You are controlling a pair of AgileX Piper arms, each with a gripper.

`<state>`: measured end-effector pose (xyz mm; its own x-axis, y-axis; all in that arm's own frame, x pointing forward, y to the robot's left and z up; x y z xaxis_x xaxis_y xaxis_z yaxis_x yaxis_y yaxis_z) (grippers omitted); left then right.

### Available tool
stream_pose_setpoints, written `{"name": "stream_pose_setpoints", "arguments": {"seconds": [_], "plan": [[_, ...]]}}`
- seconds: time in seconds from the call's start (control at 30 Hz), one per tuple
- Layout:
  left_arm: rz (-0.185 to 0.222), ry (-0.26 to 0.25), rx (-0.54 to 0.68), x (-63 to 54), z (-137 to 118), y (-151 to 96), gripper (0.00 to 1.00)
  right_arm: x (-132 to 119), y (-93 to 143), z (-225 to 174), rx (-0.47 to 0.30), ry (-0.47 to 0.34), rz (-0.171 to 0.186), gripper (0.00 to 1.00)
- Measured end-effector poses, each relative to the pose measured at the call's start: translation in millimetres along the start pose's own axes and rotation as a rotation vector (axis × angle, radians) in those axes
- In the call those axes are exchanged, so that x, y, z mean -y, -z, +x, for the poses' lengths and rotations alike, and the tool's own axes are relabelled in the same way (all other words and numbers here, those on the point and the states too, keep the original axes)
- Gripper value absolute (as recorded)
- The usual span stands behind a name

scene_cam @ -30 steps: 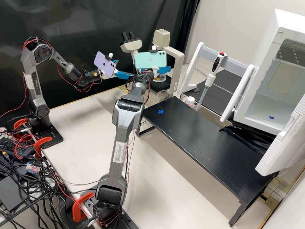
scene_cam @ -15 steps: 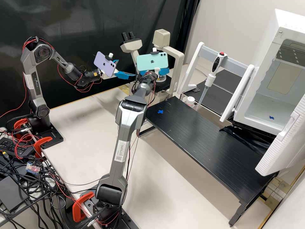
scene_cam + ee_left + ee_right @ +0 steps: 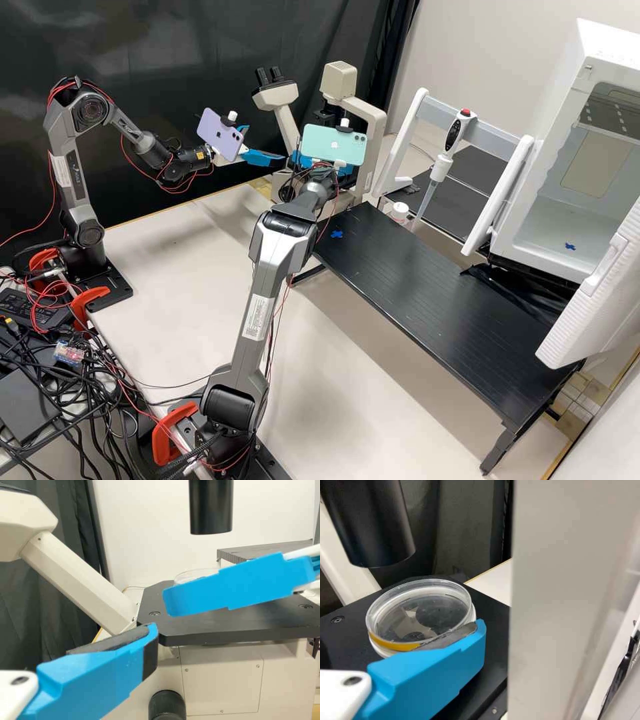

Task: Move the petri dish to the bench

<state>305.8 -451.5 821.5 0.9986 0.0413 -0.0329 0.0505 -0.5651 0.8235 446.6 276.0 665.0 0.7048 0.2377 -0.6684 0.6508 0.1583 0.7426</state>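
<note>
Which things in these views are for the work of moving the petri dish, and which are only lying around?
For the job:
petri dish
microscope stage, under the dish
black bench, likely the goal

Apparently not needed:
pipette
white-capped bottle
tangled cables

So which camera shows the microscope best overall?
The high view: it takes in the microscope from eyepieces to boxy head, though a green phone covers its middle. The left wrist view shows the stage and lower body; the right wrist view, the stage with the petri dish.
</note>
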Motion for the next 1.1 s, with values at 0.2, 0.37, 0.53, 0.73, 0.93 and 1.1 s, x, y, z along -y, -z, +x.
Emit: {"name": "stream_pose_setpoints", "arguments": {"seconds": [0.2,0.37,0.53,0.73,0.93,1.1], "plan": [[0.0,0.0,0.0,0.0,0,0,1.0,1,5,-1,0.05,-0.044,-0.082,1.0],[0.0,0.0,0.0,0.0,0,0,1.0,2,11,0,0.055,-0.114,-0.167,1.0],[0.0,0.0,0.0,0.0,0,0,1.0,7,16,1,0.051,-0.114,-0.208,1.0],[0.0,0.0,0.0,0.0,0,0,1.0,0,25,-1,0.052,-0.107,-0.174,1.0],[0.0,0.0,0.0,0.0,0,0,1.0,-10,36,-2,0.041,-0.102,-0.061,1.0],[0.0,0.0,0.0,0.0,0,0,1.0,-11,34,5,0.07,-0.088,-0.052,1.0]]}}
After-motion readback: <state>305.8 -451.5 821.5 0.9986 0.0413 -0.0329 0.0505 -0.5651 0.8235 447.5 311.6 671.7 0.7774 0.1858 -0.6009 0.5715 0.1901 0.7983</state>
